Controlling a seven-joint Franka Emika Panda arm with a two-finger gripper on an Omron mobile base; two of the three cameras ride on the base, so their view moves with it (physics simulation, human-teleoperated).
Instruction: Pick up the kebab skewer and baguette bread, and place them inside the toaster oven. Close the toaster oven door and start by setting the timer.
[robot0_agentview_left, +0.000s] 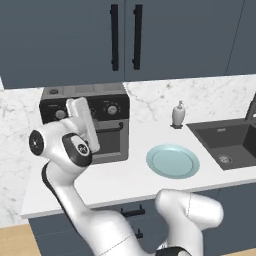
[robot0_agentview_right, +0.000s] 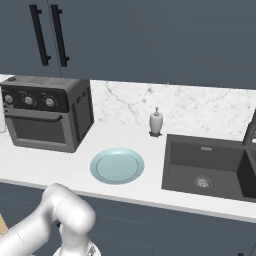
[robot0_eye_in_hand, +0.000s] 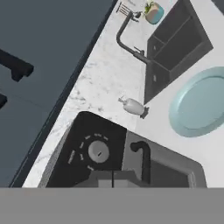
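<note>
The tool (robot0_eye_in_hand: 112, 180) is closed, its two tips pressed together with nothing visibly between them, right in front of the oven's (robot0_agentview_right: 47, 120) black panel, near a knob (robot0_eye_in_hand: 99, 151). The oven sits at the counter's (robot0_agentview_right: 60, 167) left end, against the wall, its door (robot0_agentview_right: 36, 129) shut. A blue plate (robot0_agentview_right: 117, 166) lies between oven and sink (robot0_agentview_right: 207, 167).

Toaster oven (robot0_agentview_right: 47, 114) at counter's left, plate (robot0_agentview_right: 117, 166) in front-right, soap bottle (robot0_agentview_right: 156, 122) behind, sink (robot0_agentview_right: 210, 167) far right
</note>
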